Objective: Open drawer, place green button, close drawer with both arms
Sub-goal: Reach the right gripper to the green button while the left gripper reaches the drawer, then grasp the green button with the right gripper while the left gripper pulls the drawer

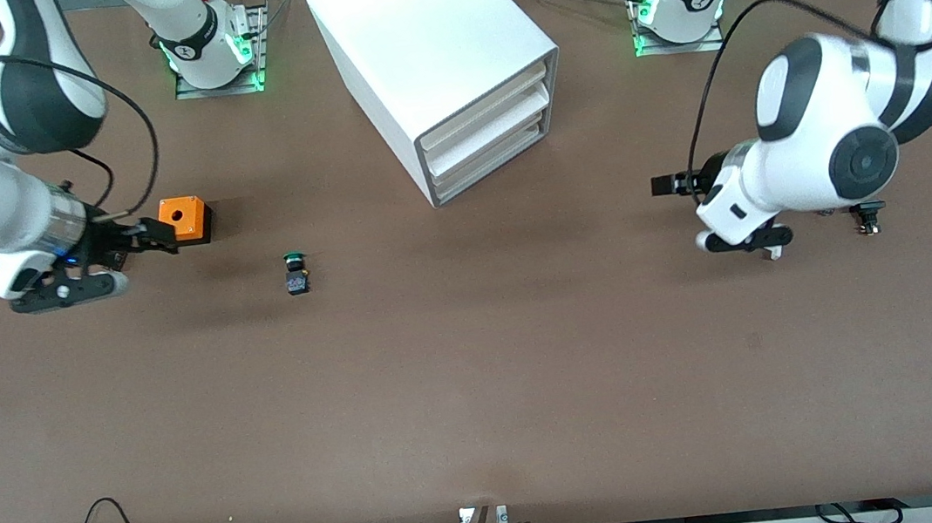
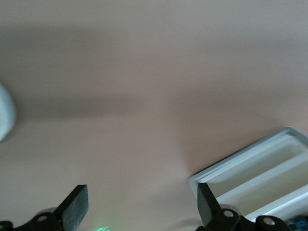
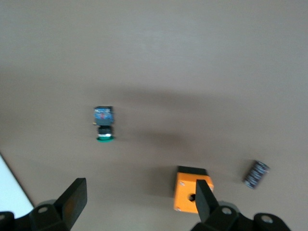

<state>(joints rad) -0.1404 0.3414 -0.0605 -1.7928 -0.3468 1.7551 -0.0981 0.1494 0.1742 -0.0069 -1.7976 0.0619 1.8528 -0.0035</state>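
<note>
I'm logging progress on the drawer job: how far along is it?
Nothing looks done: the drawer is shut and the button lies on the table. Nothing is in hand; the left tool and right tool are open and empty. Opening, placing and closing remain.

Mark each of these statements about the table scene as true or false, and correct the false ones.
1. The bottom drawer of the white cabinet is pulled out. False: all the drawers sit flush and shut.
2. The green-capped button lies on the table, apart from the orange cube. True.
3. The right claw holds the button. False: it is open and empty, up by the orange cube.
4. The left claw is open, with nothing between its fingers. True.
5. The button is nearer to the front camera than the orange cube. True.
</note>
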